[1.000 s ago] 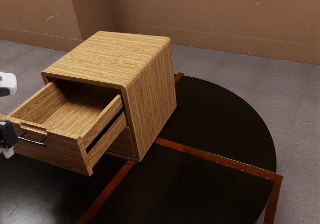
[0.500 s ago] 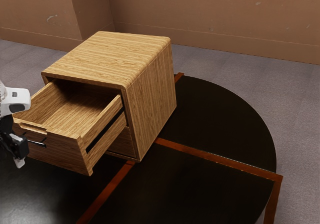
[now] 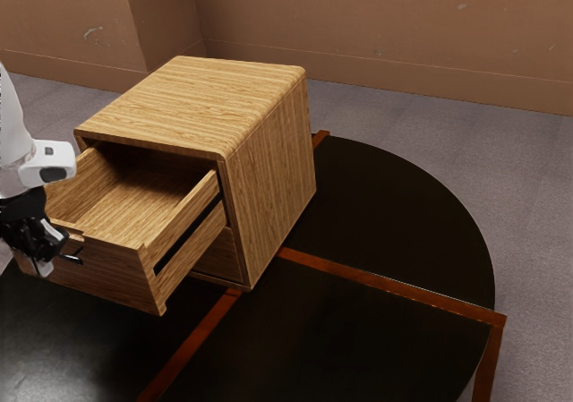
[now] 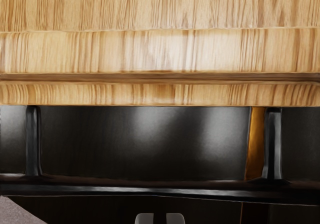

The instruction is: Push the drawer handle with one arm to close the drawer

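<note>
At the exterior view's left, my arm (image 3: pixel 16 156) reaches in above and behind the fingers (image 3: pixel 42 266), which I have tipped downward at the drawer's outer side, the side a closing push must come from. They look drawn together, with only a narrow dark strip between the two tips in the wrist view, and they have hold of nothing; a blunt closed tip seems right for shoving rather than gripping. Just beside them is the handle (image 3: pixel 72 259), a dark bar carried clear of the wood on two posts; the wrist view puts the tips on its outer side, but I cannot tell whether they touch it. Beyond the handle, on the far side from the fingers, the upper drawer (image 3: pixel 106 277) is well out on its runners, so the task has its real travel ahead. My next move, I judge, is a steady push along those runners, kept near the handle's middle; off to one end the drawer could bind, or the tips could slip over or under the bar. Farther from the fingers, the wooden cabinet (image 3: pixel 269 169) stands upright on the dark round bench (image 3: pixel 394 214), which bears its weight, though a hard shove might slide it. Past that lies the carpet (image 3: pixel 537 196).
</note>
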`<move>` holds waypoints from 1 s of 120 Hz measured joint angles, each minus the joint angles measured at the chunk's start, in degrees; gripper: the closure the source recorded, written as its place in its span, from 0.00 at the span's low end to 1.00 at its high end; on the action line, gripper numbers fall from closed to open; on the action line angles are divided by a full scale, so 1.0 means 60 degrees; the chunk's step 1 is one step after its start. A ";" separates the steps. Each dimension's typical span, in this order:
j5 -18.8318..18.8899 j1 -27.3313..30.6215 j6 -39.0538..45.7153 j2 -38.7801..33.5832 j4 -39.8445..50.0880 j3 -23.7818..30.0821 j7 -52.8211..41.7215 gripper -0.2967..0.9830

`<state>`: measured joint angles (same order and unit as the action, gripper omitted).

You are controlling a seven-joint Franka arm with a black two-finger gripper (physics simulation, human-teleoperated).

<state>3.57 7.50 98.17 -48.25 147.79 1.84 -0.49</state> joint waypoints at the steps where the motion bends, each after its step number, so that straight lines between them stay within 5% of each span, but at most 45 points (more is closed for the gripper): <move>1: -0.0001 -0.0001 0.0008 0.0019 -0.0015 0.0000 0.0001 0.83; 120: -0.0082 -0.0005 0.1095 0.3744 -0.2559 0.0021 -0.0005 0.85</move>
<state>3.08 7.47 104.74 -25.78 132.44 1.97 -0.53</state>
